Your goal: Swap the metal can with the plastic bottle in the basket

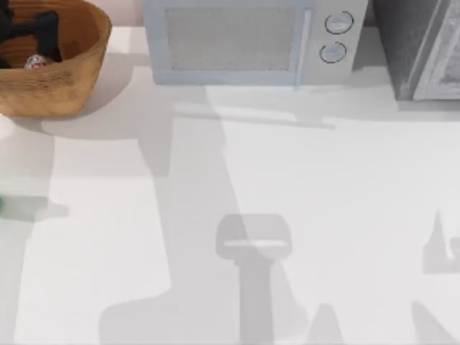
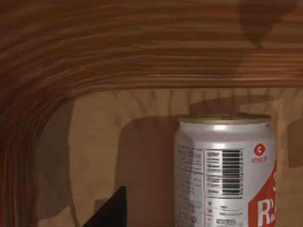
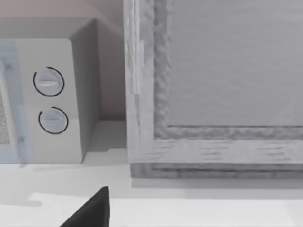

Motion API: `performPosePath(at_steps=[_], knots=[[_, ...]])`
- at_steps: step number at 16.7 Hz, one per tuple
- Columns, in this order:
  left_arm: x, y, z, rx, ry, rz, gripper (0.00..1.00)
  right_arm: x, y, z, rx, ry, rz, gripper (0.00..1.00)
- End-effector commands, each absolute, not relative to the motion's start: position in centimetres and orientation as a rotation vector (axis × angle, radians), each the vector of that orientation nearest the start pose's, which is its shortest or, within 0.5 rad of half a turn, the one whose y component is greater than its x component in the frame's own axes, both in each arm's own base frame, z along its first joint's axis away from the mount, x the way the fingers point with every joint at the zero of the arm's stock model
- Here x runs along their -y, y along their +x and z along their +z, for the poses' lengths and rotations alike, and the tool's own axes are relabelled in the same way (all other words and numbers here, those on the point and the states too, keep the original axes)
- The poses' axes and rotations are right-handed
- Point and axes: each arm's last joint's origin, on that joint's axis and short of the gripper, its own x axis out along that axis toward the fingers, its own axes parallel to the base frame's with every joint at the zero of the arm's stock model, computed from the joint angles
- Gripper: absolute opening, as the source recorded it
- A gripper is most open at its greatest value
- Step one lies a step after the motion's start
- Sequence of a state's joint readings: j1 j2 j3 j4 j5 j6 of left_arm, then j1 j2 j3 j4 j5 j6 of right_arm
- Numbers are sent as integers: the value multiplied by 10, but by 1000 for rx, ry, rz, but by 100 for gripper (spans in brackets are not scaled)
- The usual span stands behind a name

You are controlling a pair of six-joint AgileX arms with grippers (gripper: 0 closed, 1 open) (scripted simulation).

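Observation:
The basket stands at the table's far left corner. Inside it, the white metal can with a red label stands upright on the woven floor. My left gripper hangs inside the basket just above and beside the can. In the left wrist view the can is close ahead, and one dark fingertip stands apart from it, so the gripper is open. A green sliver of the plastic bottle shows at the table's left edge, mostly cut off. One fingertip of my right gripper points at the appliances at the back.
A grey microwave with two round knobs stands at the back centre. A second grey appliance stands at the back right and looms close in the right wrist view. The basket's ribbed inner wall curves around the can.

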State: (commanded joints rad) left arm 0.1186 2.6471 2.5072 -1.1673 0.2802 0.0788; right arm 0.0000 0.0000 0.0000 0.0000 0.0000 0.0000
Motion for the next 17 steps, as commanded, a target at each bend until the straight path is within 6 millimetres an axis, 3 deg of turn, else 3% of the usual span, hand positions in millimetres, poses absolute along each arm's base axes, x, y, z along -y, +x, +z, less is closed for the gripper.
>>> performPosePath(at_steps=[5,10,17], knots=[[-57,538,129,-1273,-196,-168,100,1,106,160,0,0,0,100],[-56,539,126,-1273,-196,-168,100,1,106,160,0,0,0,100],[-56,539,126,-1273,-196,-168,47,1,106,160,0,0,0,100]])
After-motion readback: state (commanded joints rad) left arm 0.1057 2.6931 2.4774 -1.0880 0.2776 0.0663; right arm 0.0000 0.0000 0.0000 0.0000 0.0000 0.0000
